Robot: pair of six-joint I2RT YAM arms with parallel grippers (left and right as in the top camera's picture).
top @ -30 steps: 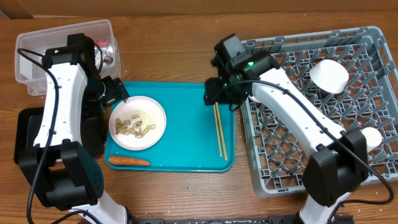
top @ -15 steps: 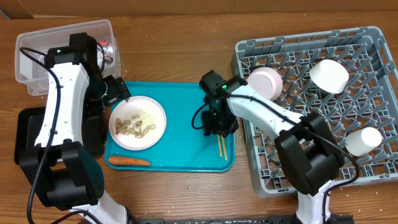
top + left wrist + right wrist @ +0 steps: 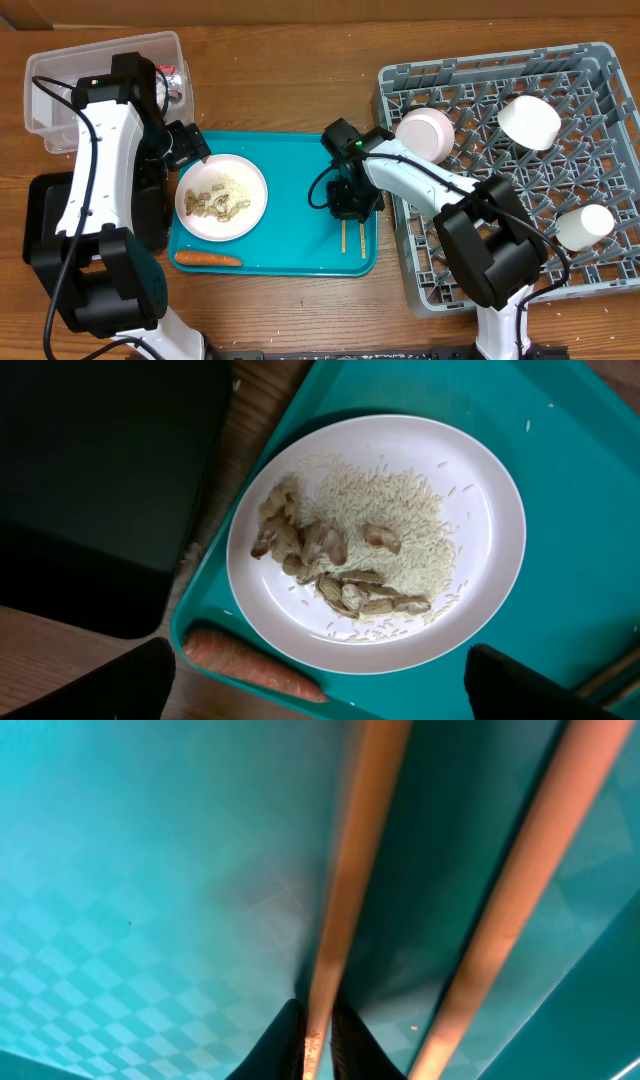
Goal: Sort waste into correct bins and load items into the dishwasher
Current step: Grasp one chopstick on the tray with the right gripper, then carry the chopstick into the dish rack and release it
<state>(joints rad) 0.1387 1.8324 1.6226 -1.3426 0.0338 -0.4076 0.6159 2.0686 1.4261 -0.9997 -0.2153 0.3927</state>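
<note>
Right jaws are pinched narrow onto one chopstick (image 3: 345, 840), black fingertips (image 3: 285, 1040) either side of it at the bottom of the wrist view. Second chopstick (image 3: 520, 880) lies free just beside it, both flat on the teal tray (image 3: 300, 200). A second ago the right arm (image 3: 420, 180) sat at the sticks' far end by the rack (image 3: 570, 170); it has since slid to about mid-length. That uncovers a bowl (image 3: 425, 133) near the rack's rear-left corner. Left jaws are wide apart, nothing held, hovering over the plate (image 3: 480, 540), no change. Edges: sticks run along the tray's right rim, close to the rack's left wall, so it's tight there; bare tray floor between sticks and plate is the open side. Carrot (image 3: 250, 660) lies along the near rim, just beside the plate. Black tray (image 3: 90, 480) is left of the teal one, mostly under the left arm (image 3: 100, 150). Count: 2 chopsticks, 1 plate carrying the scraps (image 3: 340, 560), 1 carrot, 3 white dishes in the rack (that bowl, another bowl (image 3: 530, 122), a cup (image 3: 583, 225)), 1 clear tub (image 3: 60, 90) at the worktop's (image 3: 270, 90) rear left holding a foil wad (image 3: 176, 85).
</note>
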